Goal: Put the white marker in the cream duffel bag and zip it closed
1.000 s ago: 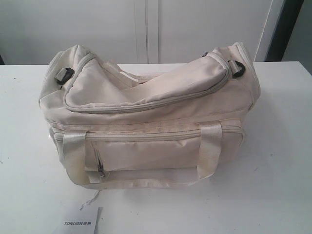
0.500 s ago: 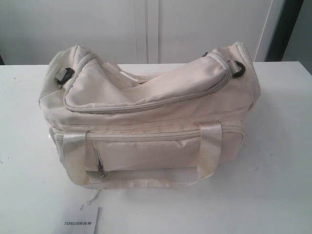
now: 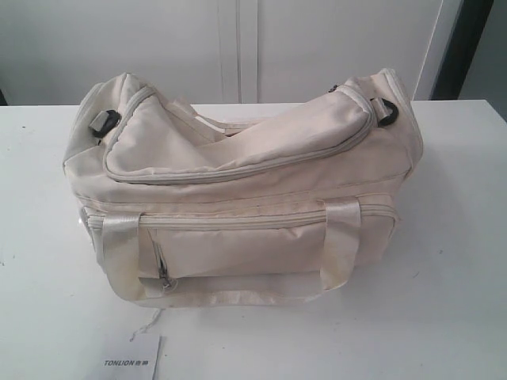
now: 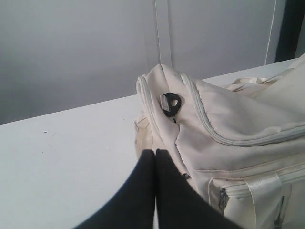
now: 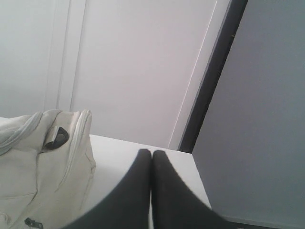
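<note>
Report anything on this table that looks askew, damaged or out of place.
The cream duffel bag slumps: its top flap sags and creases. A loose thread trails from its lower front onto the table, near a white TONLION card at the front edge. The white marker shows in no view.

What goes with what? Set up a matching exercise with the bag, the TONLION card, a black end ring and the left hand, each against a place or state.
Things:
1 cream duffel bag
2 TONLION card
3 black end ring
4 left hand

Matches:
A shut, holding nothing
B flat on the table, off the bag's pocket side
C fixed on the bag's end
D standing mid-table

Pairs: 1-D, 2-B, 3-C, 4-A
</note>
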You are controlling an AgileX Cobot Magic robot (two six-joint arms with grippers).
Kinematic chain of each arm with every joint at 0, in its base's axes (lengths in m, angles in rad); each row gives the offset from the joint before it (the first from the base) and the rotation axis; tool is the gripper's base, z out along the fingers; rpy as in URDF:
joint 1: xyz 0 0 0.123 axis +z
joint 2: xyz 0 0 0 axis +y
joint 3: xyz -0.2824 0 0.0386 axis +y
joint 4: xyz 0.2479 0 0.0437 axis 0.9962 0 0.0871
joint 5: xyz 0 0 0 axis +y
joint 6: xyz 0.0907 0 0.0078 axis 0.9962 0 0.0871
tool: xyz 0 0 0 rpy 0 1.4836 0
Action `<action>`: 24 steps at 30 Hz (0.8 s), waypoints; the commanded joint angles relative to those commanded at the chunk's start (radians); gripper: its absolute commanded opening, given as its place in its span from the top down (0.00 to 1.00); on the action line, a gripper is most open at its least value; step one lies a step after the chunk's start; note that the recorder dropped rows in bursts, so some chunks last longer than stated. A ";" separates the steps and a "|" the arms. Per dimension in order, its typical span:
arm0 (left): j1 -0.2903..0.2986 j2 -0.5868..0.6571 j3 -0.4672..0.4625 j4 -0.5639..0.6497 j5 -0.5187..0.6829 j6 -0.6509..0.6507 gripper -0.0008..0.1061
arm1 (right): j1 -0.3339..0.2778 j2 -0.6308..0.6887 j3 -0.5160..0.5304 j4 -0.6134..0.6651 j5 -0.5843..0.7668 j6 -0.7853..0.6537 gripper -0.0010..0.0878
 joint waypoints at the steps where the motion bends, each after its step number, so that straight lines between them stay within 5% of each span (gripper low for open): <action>1: 0.000 0.000 0.000 0.000 0.000 0.000 0.99 | 0.000 0.000 0.000 0.000 0.000 0.000 0.99; 13: 0.000 0.000 0.000 0.004 0.001 -0.005 0.99 | 0.000 0.000 0.000 0.000 0.011 0.000 0.99; 19: 0.000 -0.054 0.003 0.227 0.056 -0.276 0.99 | 0.000 0.000 0.000 0.000 0.011 0.000 0.99; 24: 0.000 -0.106 0.042 0.252 0.055 -0.299 0.99 | 0.000 0.000 0.000 0.000 0.011 0.000 0.99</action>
